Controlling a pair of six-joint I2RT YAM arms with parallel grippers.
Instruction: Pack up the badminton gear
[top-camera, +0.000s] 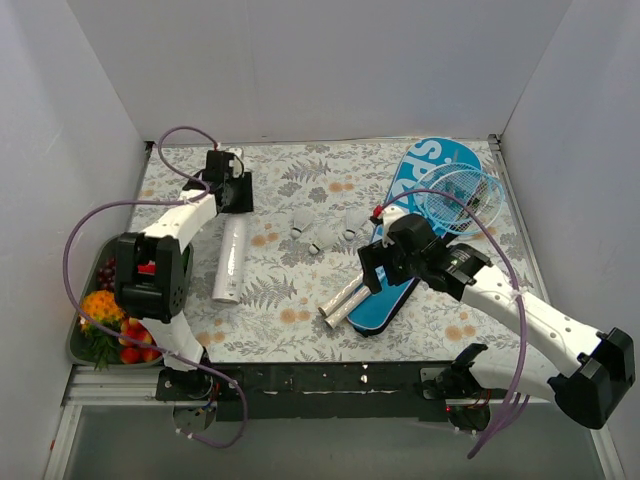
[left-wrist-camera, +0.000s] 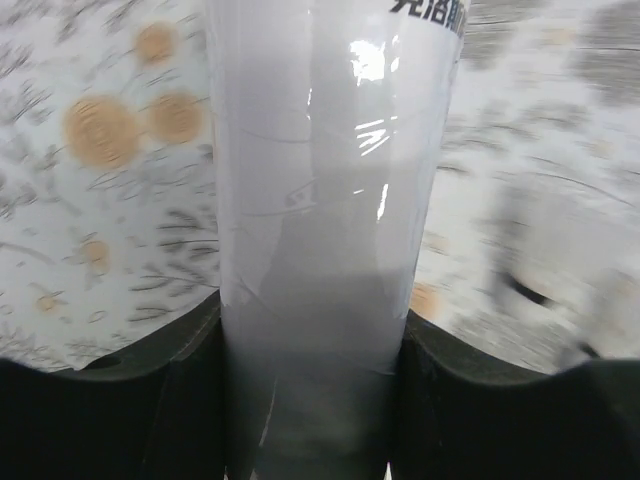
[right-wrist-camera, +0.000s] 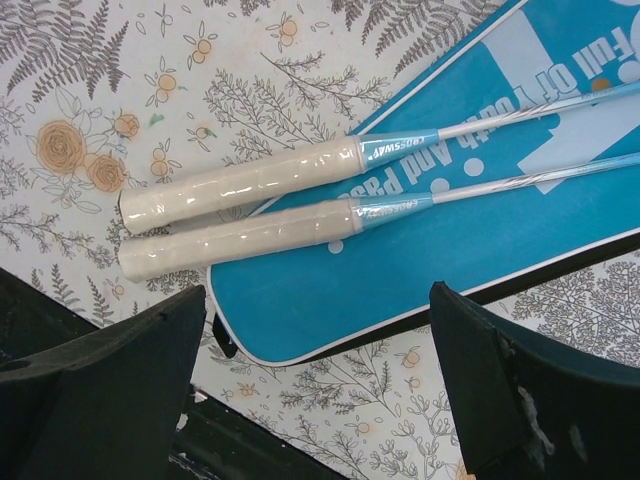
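White tube (left-wrist-camera: 320, 200) lies pinched in the left hand (left-wrist-camera: 312, 335); right hand (right-wrist-camera: 318, 300) spread above racket handles (right-wrist-camera: 240, 235).

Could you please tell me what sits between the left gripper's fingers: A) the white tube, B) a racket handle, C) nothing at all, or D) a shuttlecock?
A: in the left wrist view the white tube fills the gap of the left gripper, whose dark fingers lie against both of its sides.
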